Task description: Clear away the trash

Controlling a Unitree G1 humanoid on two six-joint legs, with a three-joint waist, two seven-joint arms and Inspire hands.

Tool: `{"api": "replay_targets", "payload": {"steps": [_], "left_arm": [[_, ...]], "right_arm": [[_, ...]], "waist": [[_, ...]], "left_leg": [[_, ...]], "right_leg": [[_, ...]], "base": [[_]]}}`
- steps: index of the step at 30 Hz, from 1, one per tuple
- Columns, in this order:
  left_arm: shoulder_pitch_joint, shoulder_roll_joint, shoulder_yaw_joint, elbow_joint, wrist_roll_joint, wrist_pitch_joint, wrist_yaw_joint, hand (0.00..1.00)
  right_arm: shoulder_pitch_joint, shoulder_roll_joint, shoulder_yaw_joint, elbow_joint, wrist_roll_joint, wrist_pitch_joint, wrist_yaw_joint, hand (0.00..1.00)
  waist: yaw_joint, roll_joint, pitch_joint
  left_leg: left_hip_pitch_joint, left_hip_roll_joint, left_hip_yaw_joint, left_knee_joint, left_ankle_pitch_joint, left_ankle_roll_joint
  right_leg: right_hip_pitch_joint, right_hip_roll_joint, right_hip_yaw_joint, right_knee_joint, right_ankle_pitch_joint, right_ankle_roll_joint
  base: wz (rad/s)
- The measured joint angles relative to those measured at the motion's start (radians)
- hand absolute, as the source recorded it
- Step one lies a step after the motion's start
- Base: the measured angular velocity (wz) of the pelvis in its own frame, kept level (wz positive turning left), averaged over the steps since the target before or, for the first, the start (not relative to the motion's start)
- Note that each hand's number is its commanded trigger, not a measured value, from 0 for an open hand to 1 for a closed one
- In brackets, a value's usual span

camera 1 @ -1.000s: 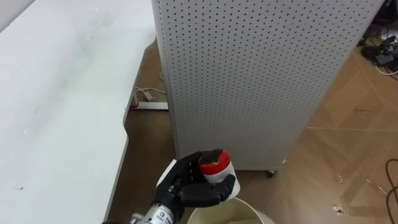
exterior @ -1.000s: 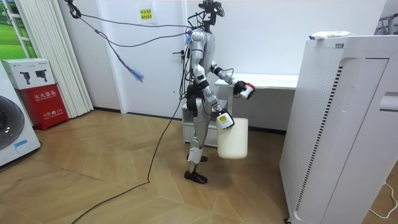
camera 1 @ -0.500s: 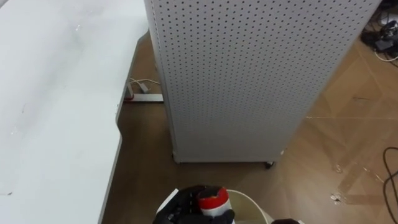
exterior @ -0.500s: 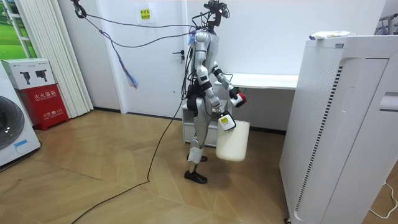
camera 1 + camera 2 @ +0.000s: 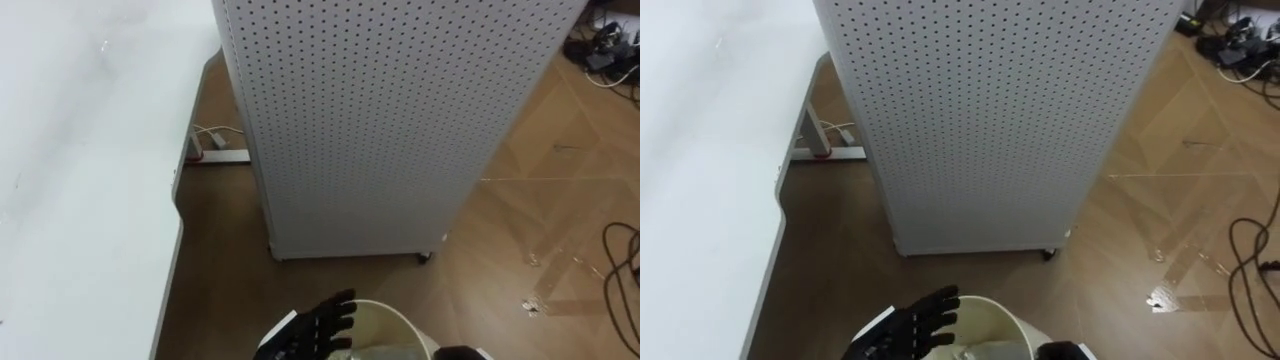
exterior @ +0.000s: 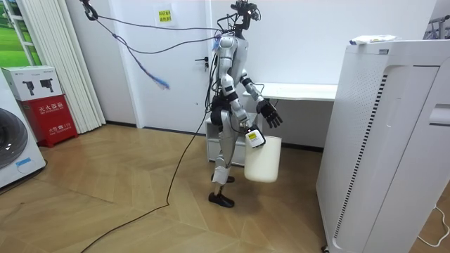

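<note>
A perforated panel (image 5: 380, 120) is seen ahead, a table (image 5: 80, 180) at the left. A bin (image 6: 264, 158) is carried at the right hand (image 6: 253, 137), whose grip cannot be told. The left hand (image 5: 310, 335) is spread over the bin; garbage inside cannot be made out.

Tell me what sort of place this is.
Probably an indoor test room furnished like a home: a washing machine, a white desk and a tall perforated white cabinet.
</note>
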Motion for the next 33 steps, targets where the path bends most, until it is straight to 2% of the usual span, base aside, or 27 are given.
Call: {"api": "replay_targets", "payload": {"steps": [5,15,17,20,24,26,30,33], "left_arm": [[0.009,0.001,0.0,0.0,0.0,0.0,-0.019,0.0],[0.012,0.004,0.0,-0.021,0.021,0.0,-0.023,0.0],[0.018,0.021,0.0,-0.072,0.064,0.0,-0.02,0.0],[0.018,0.028,0.007,-0.127,0.101,-0.002,-0.015,0.0],[0.018,0.023,0.031,-0.188,0.146,-0.007,0.006,0.0],[0.018,0.023,0.061,-0.22,0.213,-0.022,0.024,0.0],[0.02,0.033,0.096,-0.294,0.315,-0.027,0.069,0.0],[0.02,0.037,0.133,-0.349,0.423,-0.06,0.125,0.0]], "right_arm": [[0.001,-0.01,-0.002,0.003,0.038,0.0,-0.006,1.0],[0.001,-0.01,-0.002,-0.008,0.039,-0.001,-0.009,1.0],[0.003,-0.01,-0.002,-0.007,0.039,-0.001,-0.009,1.0],[0.021,-0.013,-0.002,-0.012,0.061,-0.002,-0.011,1.0],[0.053,-0.014,-0.003,-0.032,0.076,-0.003,-0.018,1.0],[0.057,-0.015,-0.013,-0.032,0.076,-0.003,-0.018,1.0],[0.061,-0.017,-0.036,-0.034,0.077,-0.004,-0.019,1.0],[0.08,-0.018,-0.04,-0.038,0.078,-0.005,-0.02,1.0]], "waist": [[-0.002,0.005,0.002],[-0.002,0.013,0.001],[-0.005,0.016,0.0015],[-0.002,0.017,0.0014],[-0.002,0.016,0.0011],[-0.002,0.016,0.001],[-0.002,0.013,0.0002],[0.0,0.001,-0.0051]], "left_leg": [[0.014,0.001,0.005,-0.003,0.0,0.0],[0.021,0.001,0.006,-0.003,0.0,0.0],[0.026,0.001,0.006,-0.003,0.0,0.0],[0.044,0.0,0.006,-0.004,0.0,0.0],[0.063,0.0,0.007,-0.007,0.0,0.0],[0.078,0.0,0.014,-0.01,0.0,0.0],[0.116,0.0,0.015,-0.027,0.0,0.0],[0.139,-0.001,0.024,-0.035,0.001,0.002]], "right_leg": [[0.009,0.0,0.002,0.002,0.0,0.0],[0.019,0.0,-0.001,0.003,0.0,0.0],[0.023,0.0,-0.001,0.005,0.0,0.0],[0.04,0.001,0.002,0.005,0.0,0.0],[0.061,0.0,0.001,-0.002,0.0,0.0],[0.072,0.001,0.003,-0.001,0.0,0.0],[0.098,0.004,0.01,-0.001,0.0,0.0],[0.107,0.005,0.018,0.011,0.0,0.001]], "base": [[-0.04],[0.0],[0.0],[0.0],[0.0],[-0.05],[-0.06],[-0.08]]}}
